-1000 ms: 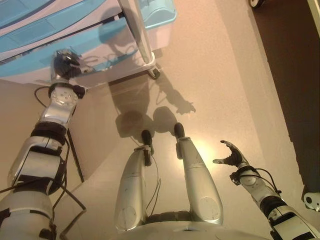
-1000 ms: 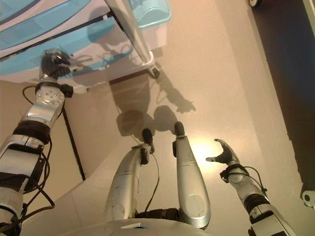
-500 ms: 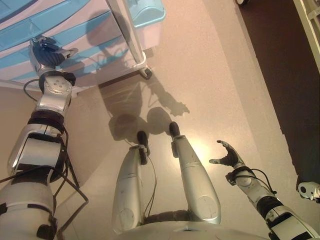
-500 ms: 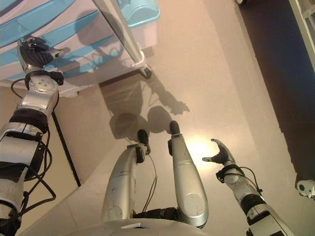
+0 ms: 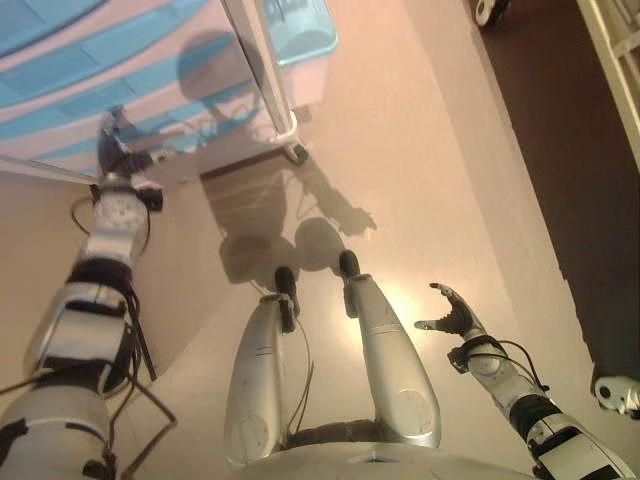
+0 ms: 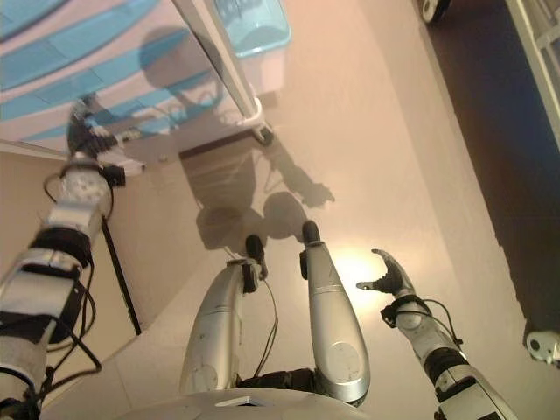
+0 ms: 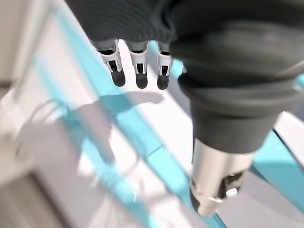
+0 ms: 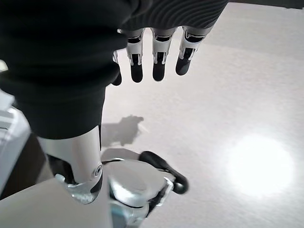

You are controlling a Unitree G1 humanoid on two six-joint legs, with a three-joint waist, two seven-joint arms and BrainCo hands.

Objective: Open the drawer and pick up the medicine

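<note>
A white cart with light-blue drawer fronts stands at the upper left; its drawers look closed. It also shows in the left wrist view. My left hand is raised in front of the cart's lower drawers. Its fingers are straight and hold nothing, and I cannot tell whether they touch the front. My right hand hangs open over the floor at the lower right, with relaxed fingers and nothing in it. No medicine shows in any view.
A light-blue tray sits at the cart's right end, above a caster wheel. Another wheel shows at the top right. Dark flooring runs down the right side. A white object lies at the lower right.
My left hand has moved only slightly in front of the cart's lower drawers. The view has shifted slightly. The right hand has not moved.
</note>
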